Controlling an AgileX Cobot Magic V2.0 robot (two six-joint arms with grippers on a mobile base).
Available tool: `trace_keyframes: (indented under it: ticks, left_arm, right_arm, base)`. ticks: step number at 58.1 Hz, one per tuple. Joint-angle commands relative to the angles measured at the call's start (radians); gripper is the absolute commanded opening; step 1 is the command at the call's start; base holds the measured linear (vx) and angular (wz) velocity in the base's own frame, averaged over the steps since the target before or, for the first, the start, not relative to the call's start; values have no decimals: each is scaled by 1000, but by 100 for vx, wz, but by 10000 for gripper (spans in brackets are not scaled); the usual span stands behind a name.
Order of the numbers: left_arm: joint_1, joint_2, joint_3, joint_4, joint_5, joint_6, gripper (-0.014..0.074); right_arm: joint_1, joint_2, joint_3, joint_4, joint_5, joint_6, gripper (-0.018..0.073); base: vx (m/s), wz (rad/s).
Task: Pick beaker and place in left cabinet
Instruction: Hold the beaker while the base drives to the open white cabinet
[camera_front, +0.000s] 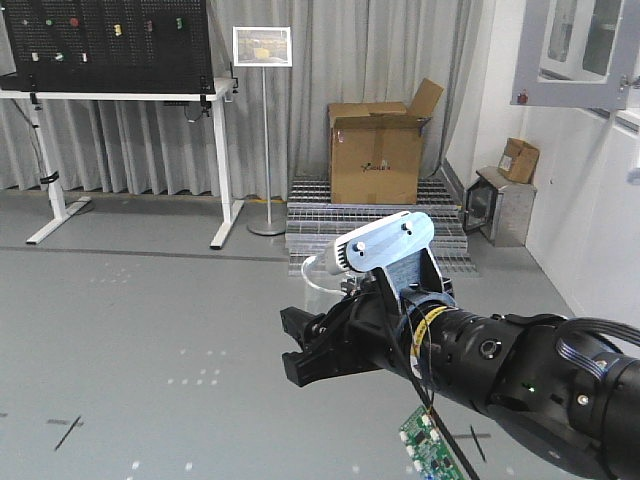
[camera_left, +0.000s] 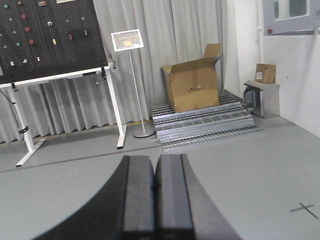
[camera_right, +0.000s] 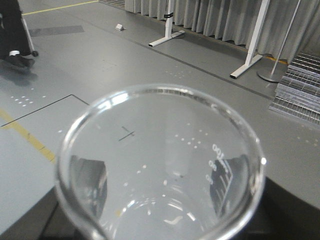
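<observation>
The beaker (camera_right: 160, 155) is clear glass with white graduation marks, and I look straight into its mouth in the right wrist view. My right gripper (camera_right: 159, 190) is shut on it, and its dark fingers (camera_right: 87, 180) show through the glass on both sides. In the front view the right arm reaches left over the floor with its gripper (camera_front: 300, 350), and a clear glass rim (camera_front: 316, 272) shows above the fingers. My left gripper (camera_left: 155, 195) is shut and empty, its pads together. A white-grey cabinet (camera_front: 578, 55) with a windowed door hangs at the top right; I cannot tell if it is the left cabinet.
A white table with a black pegboard (camera_front: 110, 45) stands at the back left, with a sign stand (camera_front: 264, 130) beside it. A cardboard box (camera_front: 378, 150) sits on metal grating (camera_front: 375, 225). A metal box (camera_front: 500, 205) stands by the right wall. Yellow tape (camera_right: 30, 137) marks the floor.
</observation>
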Motion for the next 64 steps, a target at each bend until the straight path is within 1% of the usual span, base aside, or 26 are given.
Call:
trace_keyframes:
  ticks: [1, 64]
  left_arm:
    - [-1, -19, 16, -3, -75, -3, 1]
    - [-1, -19, 16, -3, -75, -3, 1]
  right_arm:
    - [-4, -43, -32, 0, -70, 2, -1]
    - [-4, -43, -32, 0, -63, 2, -1]
  base:
    - [75, -3]
    - [71, -3]
